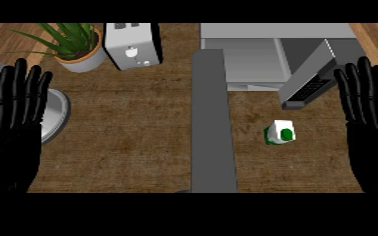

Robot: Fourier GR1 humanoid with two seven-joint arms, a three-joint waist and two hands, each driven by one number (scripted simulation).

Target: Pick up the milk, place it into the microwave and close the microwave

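The milk (281, 132) stood upright on the tabletop (133, 145), left of the open right hand (356, 100). The left hand (22, 100), also open, was far off.

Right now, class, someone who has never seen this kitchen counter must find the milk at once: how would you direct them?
Start at the grey microwave at the counter's far right, its door swung open. Move nearer along the brown wooden counter, below the door's lower end. There stands the small white milk carton with green markings, alone on its patch and the only white-and-green thing there.
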